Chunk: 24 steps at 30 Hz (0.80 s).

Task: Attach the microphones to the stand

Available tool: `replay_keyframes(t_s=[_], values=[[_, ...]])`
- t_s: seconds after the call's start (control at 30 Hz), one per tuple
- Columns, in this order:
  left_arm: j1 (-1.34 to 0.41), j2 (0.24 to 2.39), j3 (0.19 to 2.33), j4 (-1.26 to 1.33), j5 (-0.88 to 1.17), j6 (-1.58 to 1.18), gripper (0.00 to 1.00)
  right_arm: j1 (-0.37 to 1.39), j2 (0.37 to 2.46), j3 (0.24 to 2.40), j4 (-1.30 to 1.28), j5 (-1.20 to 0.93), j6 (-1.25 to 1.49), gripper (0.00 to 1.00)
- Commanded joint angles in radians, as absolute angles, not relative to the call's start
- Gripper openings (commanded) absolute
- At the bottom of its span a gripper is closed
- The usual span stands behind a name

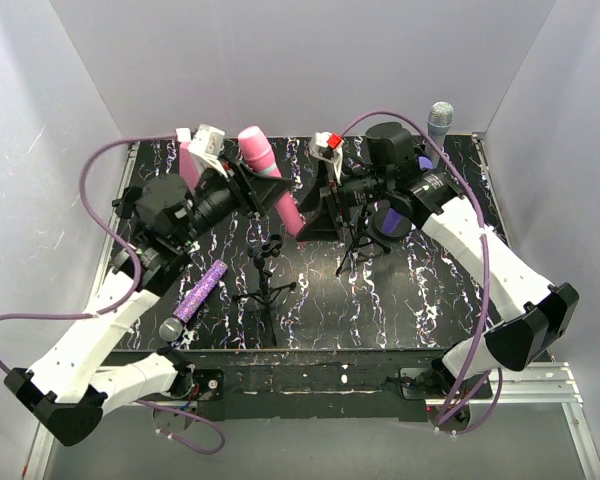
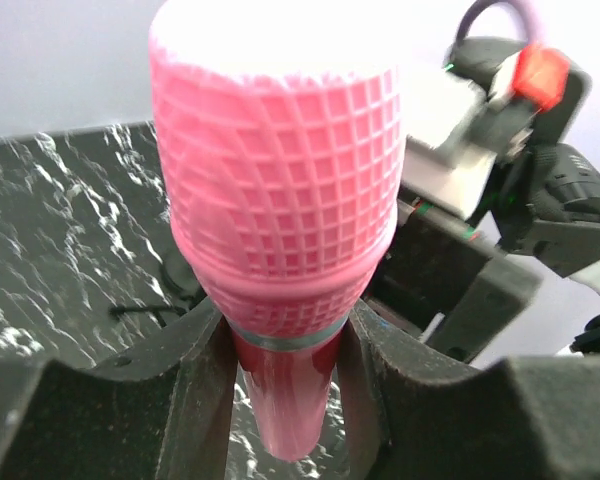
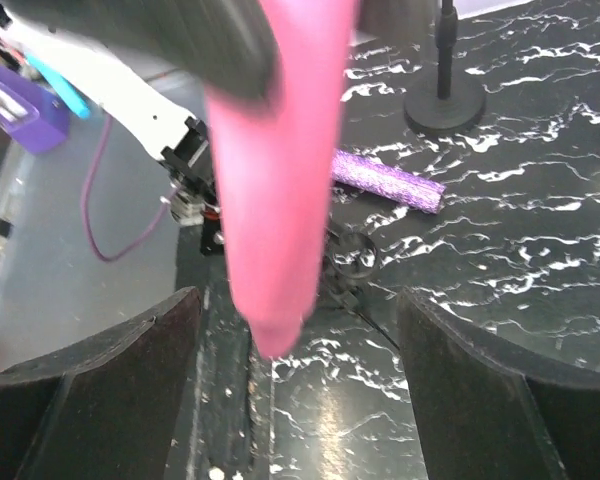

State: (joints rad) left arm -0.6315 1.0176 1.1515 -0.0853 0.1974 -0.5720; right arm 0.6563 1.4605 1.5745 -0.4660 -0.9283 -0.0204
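One pink microphone aloft over the far middle of the tabletop, slanted, mesh head up toward the back wall, handle running down to the right. Left jaws closed on its neck just under the head, both fingers pressed against the narrow part below the silver ring. Right jaws spread wide around the handle's tail end, fingers standing clear of it on either side, nothing gripped. Elsewhere, a glittery purple microphone flat on the tabletop near the left arm, silver head toward the near edge, just left of a small black tripod stand. Same glittery microphone visible past the pink handle from the right wrist, lying flat. Silver-grey microphone upright at the far right corner, base hidden behind the right arm. Dark purple shape under the right wrist, too hidden to name. A second black stand beside it. Pink box at the back left, behind the left wrist.
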Motion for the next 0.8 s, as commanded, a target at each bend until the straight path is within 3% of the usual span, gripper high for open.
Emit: replay_keyframes(t_s=[0.0,0.27,0.77], values=[[-0.635,1.049,1.405,-0.315,0.27,-0.295,0.0,0.634,1.404,1.614,-0.676,-0.919,-0.339,0.86],[-0.634,1.221,1.667,-0.595,0.337,-0.097,0.0,0.591,1.318,1.425,-0.583,-0.913,-0.337,0.89],[-0.638,1.246,1.595,-0.595,0.316,-0.006,0.0,0.529,1.295,1.361,-0.503,-0.992,-0.279,0.89]])
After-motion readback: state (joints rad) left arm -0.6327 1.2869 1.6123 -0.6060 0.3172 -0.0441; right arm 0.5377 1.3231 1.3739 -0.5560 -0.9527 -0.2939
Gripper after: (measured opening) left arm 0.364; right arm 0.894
